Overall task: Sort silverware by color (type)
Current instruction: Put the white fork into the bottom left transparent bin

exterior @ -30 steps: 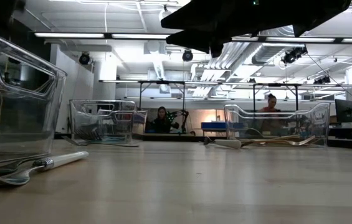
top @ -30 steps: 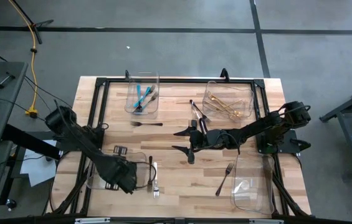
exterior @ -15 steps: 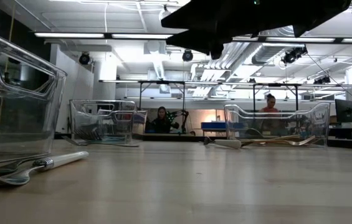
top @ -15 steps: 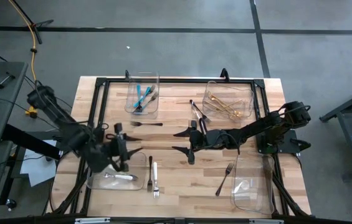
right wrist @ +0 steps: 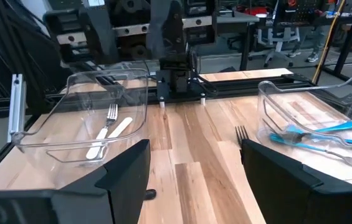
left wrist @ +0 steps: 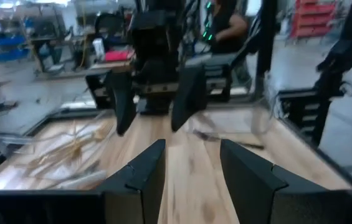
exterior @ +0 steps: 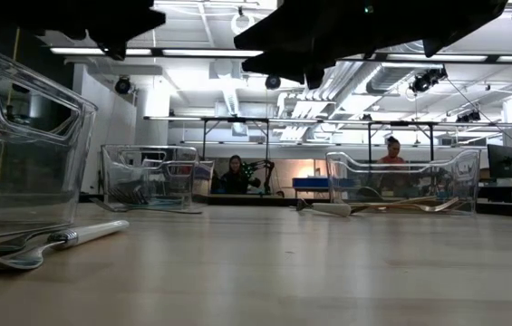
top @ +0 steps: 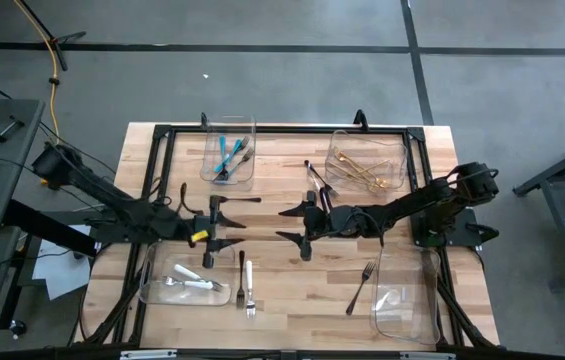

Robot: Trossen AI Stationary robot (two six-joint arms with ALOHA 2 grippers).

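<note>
Left claw hangs over mid-worktop, fingers apart, holding nothing; right claw faces it just beside, jaws wide, also empty. White-handled pieces lie in the near-left bin, teal ones in the far-left bin, gold ones in the far-right bin. Loose on the wood: white-handled fork, dark fork, another dark fork.

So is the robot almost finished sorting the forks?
Partly. Teal ones sit in the far-left bin, gold ones in the far-right bin, white-handled ones in the near-left bin. Both the left gripper and right gripper are open and empty. Loose still: a white-handled utensil, a dark fork, another.
</note>
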